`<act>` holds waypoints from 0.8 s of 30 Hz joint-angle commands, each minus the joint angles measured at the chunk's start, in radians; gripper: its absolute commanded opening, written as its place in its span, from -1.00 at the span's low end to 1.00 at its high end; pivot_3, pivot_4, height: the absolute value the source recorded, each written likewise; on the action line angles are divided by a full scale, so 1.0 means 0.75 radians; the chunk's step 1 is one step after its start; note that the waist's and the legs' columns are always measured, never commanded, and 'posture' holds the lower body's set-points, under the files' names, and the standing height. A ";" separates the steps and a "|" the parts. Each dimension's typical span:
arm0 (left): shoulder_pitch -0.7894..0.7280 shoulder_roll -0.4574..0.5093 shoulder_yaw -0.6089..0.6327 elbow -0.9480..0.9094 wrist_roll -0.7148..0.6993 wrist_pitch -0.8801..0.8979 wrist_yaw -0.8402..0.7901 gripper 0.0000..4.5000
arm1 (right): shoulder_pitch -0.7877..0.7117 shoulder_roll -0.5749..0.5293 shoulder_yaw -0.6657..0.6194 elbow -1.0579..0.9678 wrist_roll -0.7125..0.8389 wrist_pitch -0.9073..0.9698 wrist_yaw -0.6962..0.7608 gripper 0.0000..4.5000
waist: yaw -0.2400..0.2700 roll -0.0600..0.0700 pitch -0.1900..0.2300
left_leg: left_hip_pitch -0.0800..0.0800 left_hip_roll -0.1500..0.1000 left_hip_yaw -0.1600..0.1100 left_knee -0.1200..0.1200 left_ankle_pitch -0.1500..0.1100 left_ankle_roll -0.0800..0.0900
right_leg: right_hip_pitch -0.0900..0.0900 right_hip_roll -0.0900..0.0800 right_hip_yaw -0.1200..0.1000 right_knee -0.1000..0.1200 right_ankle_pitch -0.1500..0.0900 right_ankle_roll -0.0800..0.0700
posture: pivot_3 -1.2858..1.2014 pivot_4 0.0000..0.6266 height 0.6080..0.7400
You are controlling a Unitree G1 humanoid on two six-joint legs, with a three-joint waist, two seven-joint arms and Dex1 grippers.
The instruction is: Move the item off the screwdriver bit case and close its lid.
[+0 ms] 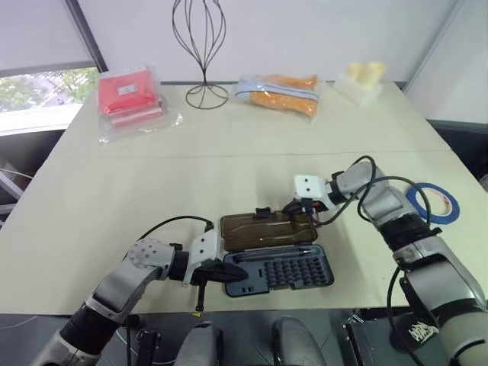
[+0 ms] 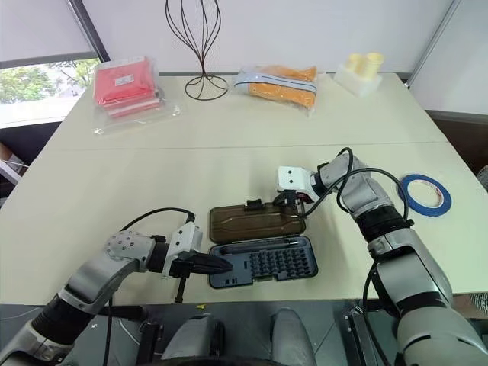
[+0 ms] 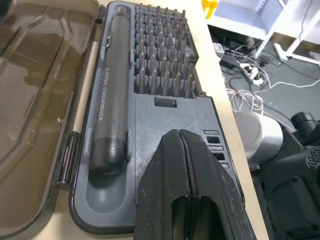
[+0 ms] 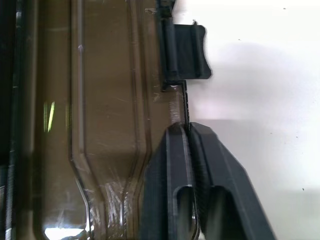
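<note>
At the far left corner of the table point(image 1: 91, 175) lies a red packet point(image 1: 130, 95) in clear wrap, not part of the work. Near the front edge, left of centre, the left gripper point(image 1: 229, 271) has its two black fingers pressed together with nothing between them, and it rests on the left end of the screwdriver bit case point(image 1: 286, 268), it seems to hold it down. The case lies open at the front edge, about in the middle, with the rows of bits and a dark driver handle visible.

Its lid point(image 1: 263, 231) lies flat on the table just behind the case, joined to it at the hinge. The latch tab point(image 4: 187, 50) sticks out from its far edge. The right gripper point(image 4: 189, 131) is at this far edge, near the right end of the lid, with jaws closed down on the thin rim beside the tab.

The lid looks light and stiff, but thin and smooth, so the pinch can slip; I think the rim close to the tab is the good place to hold, and it should turn on the hinge without force.

The roll of blue tape point(image 1: 435, 203) lies near the right edge, well apart from the case, so that part looks done.
</note>
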 commanded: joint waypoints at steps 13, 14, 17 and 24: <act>0.035 0.046 0.044 0.017 0.001 0.098 0.023 -1.00 | 0.119 -0.050 -0.083 -0.234 -0.129 -0.180 -0.295 -0.98 | -0.016 0.000 0.000 | -0.002 0.001 0.000 0.000 0.000 0.000 | -0.002 0.000 0.000 0.000 0.001 -0.001 | 0.03 -0.52 1.00; 0.044 0.064 0.062 0.021 -0.008 0.109 0.017 -1.00 | 0.167 -0.077 -0.100 -0.303 -0.156 -0.223 -0.353 -0.98 | -0.019 0.000 0.000 | -0.003 0.001 -0.001 0.000 0.000 0.000 | -0.003 0.000 0.000 0.000 0.001 -0.001 | 0.03 -0.52 1.00; 0.060 0.110 0.107 0.030 -0.039 0.136 0.006 -1.00 | 0.276 -0.141 -0.128 -0.451 -0.210 -0.290 -0.456 -0.98 | -0.019 0.001 0.001 | -0.005 0.002 -0.001 -0.002 0.000 0.000 | -0.006 0.000 0.000 -0.001 0.001 -0.001 | 0.03 -0.52 1.00; 0.052 0.194 0.236 0.001 -0.129 0.217 0.001 -1.00 | 0.410 -0.133 -0.242 -0.690 -0.245 -0.254 -0.698 -0.98 | -0.019 0.002 0.003 | -0.005 0.001 0.000 -0.002 0.000 0.000 | -0.005 0.000 0.000 -0.002 0.000 -0.001 | 0.03 -0.52 1.00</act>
